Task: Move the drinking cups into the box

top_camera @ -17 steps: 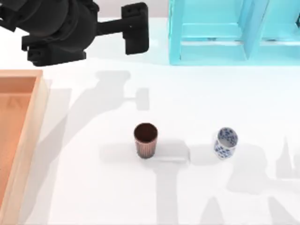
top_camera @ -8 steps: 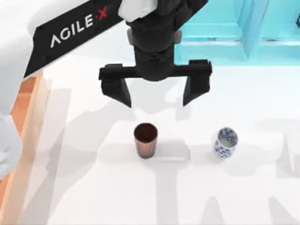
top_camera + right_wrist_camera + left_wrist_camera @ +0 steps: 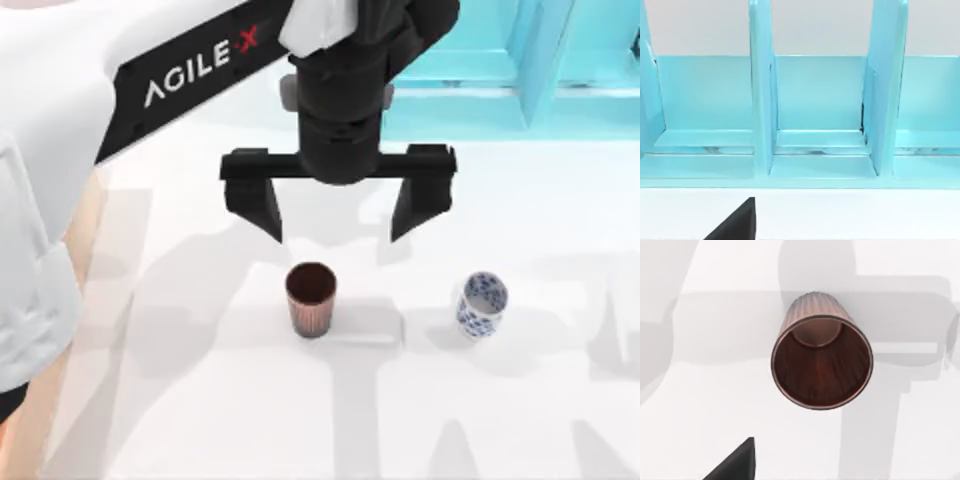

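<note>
The left gripper [image 3: 338, 212] is held wide open and empty above the white table [image 3: 520, 420], just behind the upright reddish-brown cup [image 3: 311, 299], while the blue-patterned white cup [image 3: 482, 305] is seen standing well apart to its right.

The left arm is stretched in from the top view's left edge toward the middle of the table, its white and black links angled across the upper left; the left gripper [image 3: 338, 210] is pointed downward, its two black fingers [image 3: 256, 196] spread wide apart, nothing being held between them.
</note>
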Controlling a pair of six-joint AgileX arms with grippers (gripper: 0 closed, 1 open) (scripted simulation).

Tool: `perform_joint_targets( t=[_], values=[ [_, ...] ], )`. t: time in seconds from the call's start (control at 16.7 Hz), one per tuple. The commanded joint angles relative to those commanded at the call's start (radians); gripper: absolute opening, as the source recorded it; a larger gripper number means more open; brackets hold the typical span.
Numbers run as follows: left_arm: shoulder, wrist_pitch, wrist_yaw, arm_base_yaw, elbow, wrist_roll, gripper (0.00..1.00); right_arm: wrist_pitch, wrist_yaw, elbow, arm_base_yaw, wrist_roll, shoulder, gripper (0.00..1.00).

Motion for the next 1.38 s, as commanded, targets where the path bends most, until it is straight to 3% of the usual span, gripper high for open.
perform_joint_targets(
  t=[0.24,0.6,0.96,1.38],
  values=[
    [0.004,0.072,-0.001,-0.002,-0.072,0.003,1.00,0.000,0.000,0.000,0.000,0.000,0.000,1.00],
    [0.024,0.347,-0.001,-0.002,-0.320,0.002,1.00,0.000,0.000,0.000,0.000,0.000,0.000,1.00],
    [0.028,0.379,-0.001,-0.003,-0.352,0.002,1.00,0.000,0.000,0.000,0.000,0.000,0.000,1.00],
    [0.028,0.379,-0.001,-0.003,-0.352,0.002,0.47,0.000,0.000,0.000,0.000,0.000,0.000,1.00]
  ],
)
